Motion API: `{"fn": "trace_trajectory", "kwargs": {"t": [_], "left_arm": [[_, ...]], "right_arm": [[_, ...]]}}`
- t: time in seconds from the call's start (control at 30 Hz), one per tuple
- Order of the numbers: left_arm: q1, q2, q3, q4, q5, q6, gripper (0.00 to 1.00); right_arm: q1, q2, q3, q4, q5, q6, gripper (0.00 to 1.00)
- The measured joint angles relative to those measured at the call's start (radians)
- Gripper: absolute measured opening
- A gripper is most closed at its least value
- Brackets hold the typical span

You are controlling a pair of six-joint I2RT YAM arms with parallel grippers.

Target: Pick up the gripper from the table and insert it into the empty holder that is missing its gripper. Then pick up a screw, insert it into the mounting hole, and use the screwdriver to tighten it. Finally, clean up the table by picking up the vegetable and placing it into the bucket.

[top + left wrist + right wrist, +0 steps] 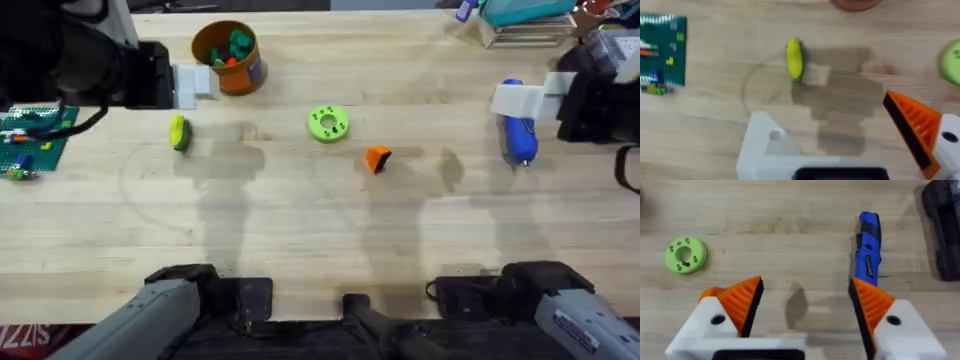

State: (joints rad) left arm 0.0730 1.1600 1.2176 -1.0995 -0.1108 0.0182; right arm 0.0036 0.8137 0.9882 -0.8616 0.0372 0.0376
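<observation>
From my overhead feed, the small orange ribbed plastic wedge, the loose gripper (pixel 377 158), lies on the light wooden plank table (pixel 300 220) just right of centre, at about four o'clock from the bright green round disc (pixel 328 123) and near it but not touching.

My left gripper (pixel 850 135) hangs over the left part of the table with its fingers spread and nothing between them. In its wrist view one finger carries an orange ribbed pad (pixel 912 122), while the other is the bare white angular plastic base, the empty holder (pixel 767 147), with an open mounting hole showing in it. Beyond it lies the small yellow oval toy vegetable with a green end (pixel 794 58), resting alone on the wood; overhead it sits at nine o'clock from the green disc, well apart from it.

The round orange-brown bucket with a blue label patch (pixel 228 58) stands at about ten o'clock from the disc, with small coloured pieces inside.

My right gripper (pixel 805 305) is also released, both orange pads wide apart and holding nothing. The blue cylindrical electric screwdriver (pixel 868 247) lies flat on the table just beyond one pad. Overhead, it sits far out at three o'clock from the disc.

A green brick plate (pixel 30 140) rests at the left edge.
</observation>
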Motion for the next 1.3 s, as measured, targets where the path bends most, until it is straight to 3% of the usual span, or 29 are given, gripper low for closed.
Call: {"fn": "trace_trajectory", "kwargs": {"t": [0.13,0.3,0.47,0.73,1.13,1.2,1.3], "left_arm": [[0.078,0.082,-0.078,0.062,0.008,0.018,0.986],[0.184,0.189,-0.221,0.206,0.070,0.058,0.986],[0.258,0.285,-0.292,0.334,0.122,0.081,0.986],[0.305,0.459,-0.295,0.504,0.162,0.106,0.986],[0.329,0.510,-0.292,0.686,0.209,0.131,0.982],[0.329,0.511,-0.292,0.693,0.212,0.132,0.754],[0.329,0.512,-0.292,0.700,0.216,0.132,0.262]], "right_arm": [[0.000,0.007,0.000,-0.006,0.000,0.000,0.994],[0.000,0.011,0.000,-0.007,0.000,0.000,0.994],[0.000,0.011,0.000,-0.007,0.000,0.000,0.994],[0.000,0.011,0.000,-0.007,0.000,0.000,0.993],[0.000,0.011,0.000,-0.008,0.000,0.000,0.994],[0.000,0.011,0.000,-0.008,0.000,0.000,0.994],[0.000,0.011,0.000,-0.008,0.000,0.000,0.994]]}}
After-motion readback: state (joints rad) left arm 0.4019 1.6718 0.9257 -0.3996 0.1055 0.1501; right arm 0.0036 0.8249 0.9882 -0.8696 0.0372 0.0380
